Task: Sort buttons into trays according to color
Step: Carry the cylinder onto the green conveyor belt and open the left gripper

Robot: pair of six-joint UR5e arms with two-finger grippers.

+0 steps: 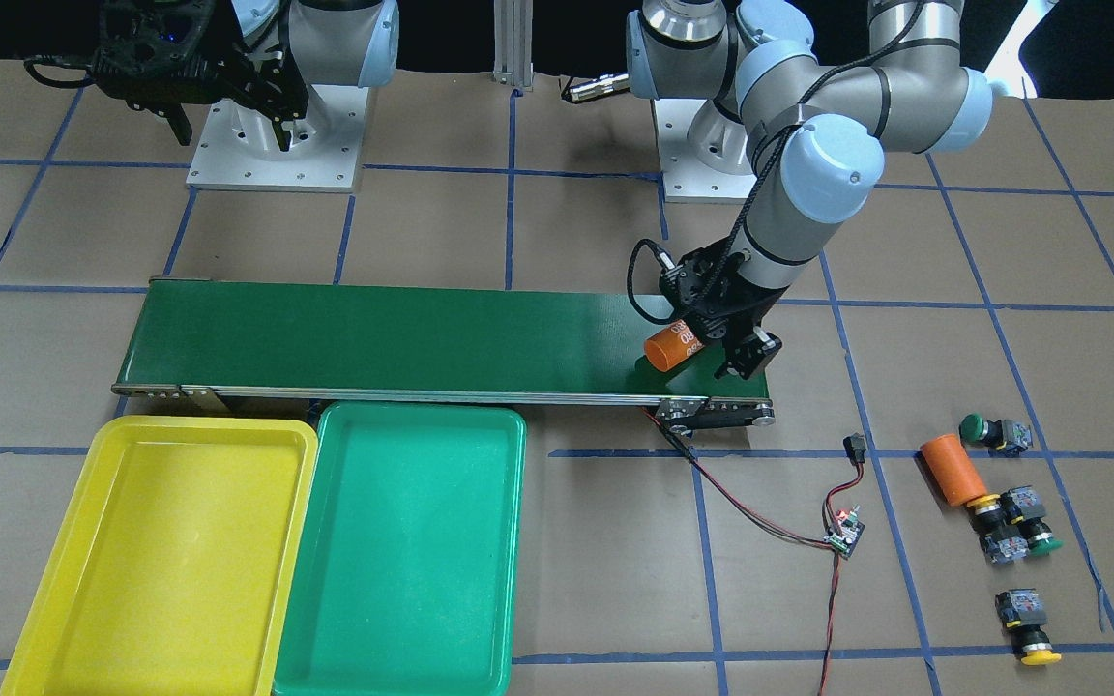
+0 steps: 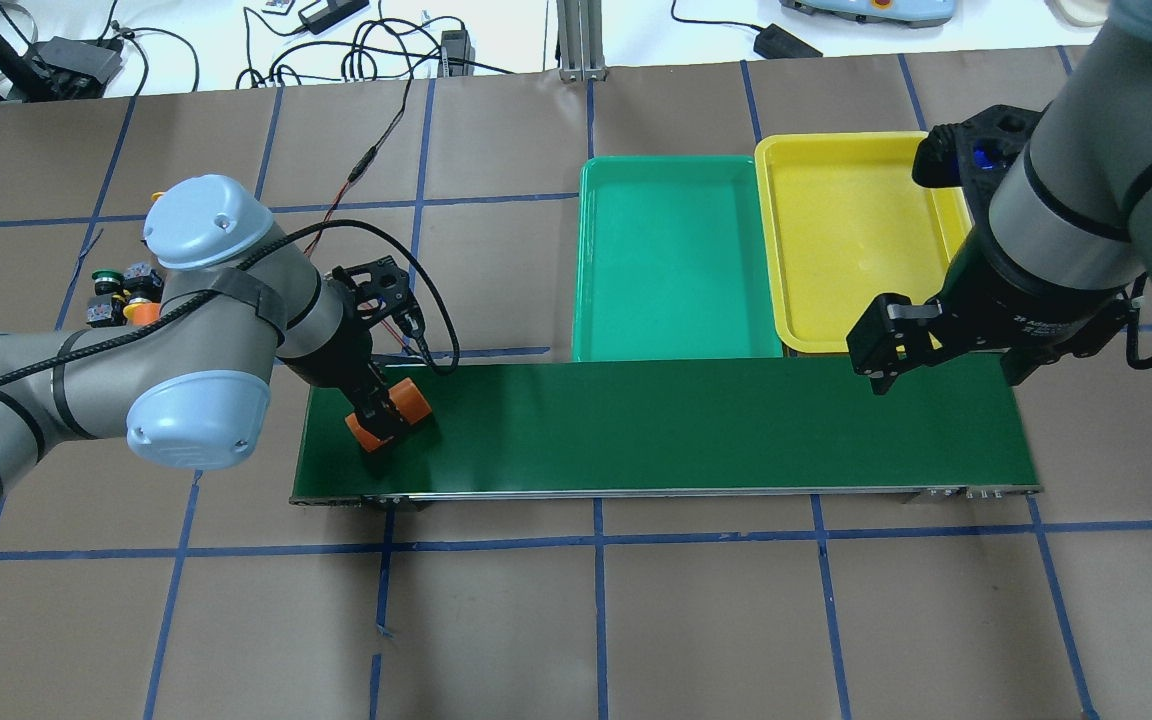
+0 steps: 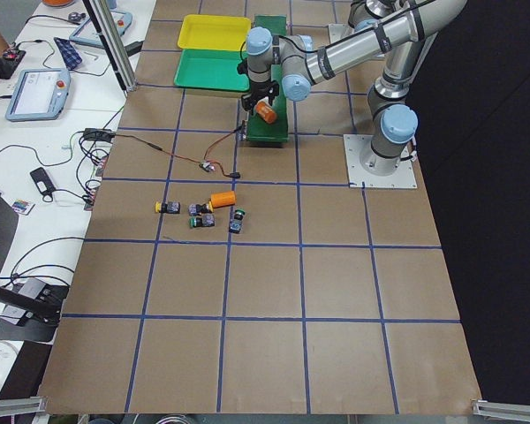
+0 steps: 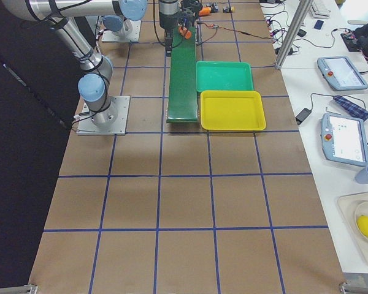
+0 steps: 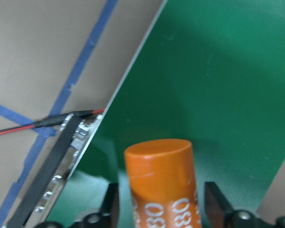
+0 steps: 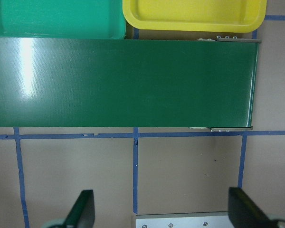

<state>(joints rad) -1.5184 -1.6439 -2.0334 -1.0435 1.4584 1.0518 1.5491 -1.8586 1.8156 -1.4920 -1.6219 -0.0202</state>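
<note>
While the left gripper (image 5: pixel 161 190) straddles the orange cylinder (image 5: pixel 159 161) marked 80 above the conveyor belt (image 1: pixel 402 333), I judge this step a detour, since the cylinder is no button. The wrist view shows a thin sliver of belt on each side of the cylinder, so the jaws look parted around it, not pinching it. I would lift straight up, so that the fingers (image 5: pixel 111 204) do not nudge the cylinder into a roll along the belt.

All four buttons lie on the table beyond this same belt end: a green one (image 1: pixel 978 425), a yellow one (image 1: pixel 987 505) touching a second orange cylinder (image 1: pixel 951 469), another green (image 1: pixel 1040 543) and another yellow (image 1: pixel 1036 652). None is in the yellow tray (image 1: pixel 209 425) or the green tray (image 1: pixel 422 414), which sit side by side against the belt's operator-side edge, toward its far end.

My left arm is folded at the elbow, its wrist steeply down over the belt. The right gripper (image 2: pixel 941 365) hangs spread wide near the belt's far end, holding nothing.
</note>
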